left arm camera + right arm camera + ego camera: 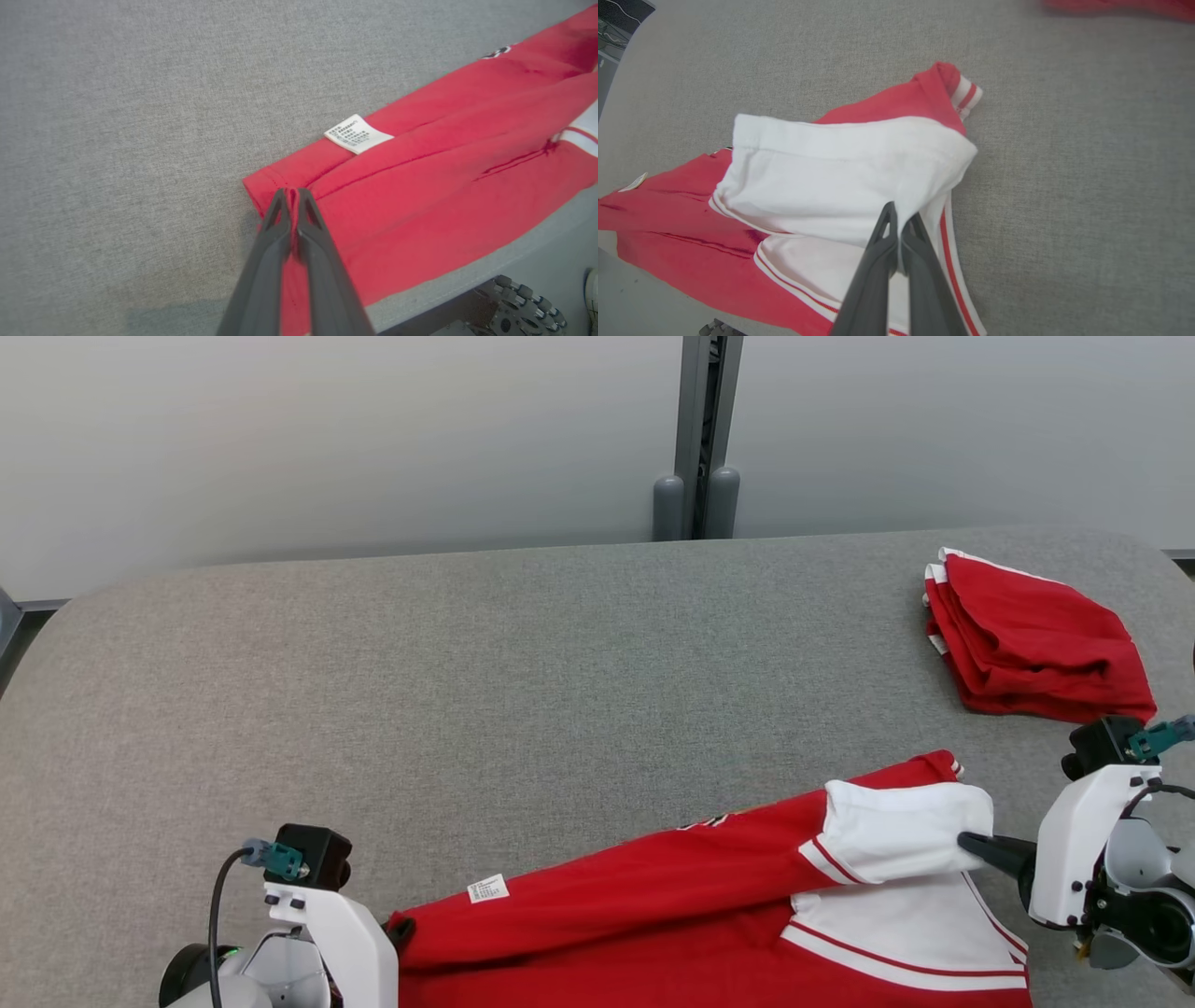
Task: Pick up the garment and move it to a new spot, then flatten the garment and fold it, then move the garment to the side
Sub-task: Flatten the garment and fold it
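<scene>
- Two pinches at once: my left gripper (290, 191) is clamped on the red hem corner of the garment (420, 186), and my right gripper (901, 210) is closed on its white flap (840, 177).
- The garment lies along the near edge of the table (467, 663), and from the left wrist view its lower side ends just short of that edge.
- Risk one, I reckon: both holds are thin bites right at the fingertips, so a sharp tug could slip the cloth out.
- Risk two: the white flap is doubled over the red body, and an uneven stretch may set that fold instead of flattening it.
- The care label (487, 889) lies just past my left hold, face up.
- Far right, a folded red cloth (1036, 644) sits well apart, but if I swing wide I could drag into it.
</scene>
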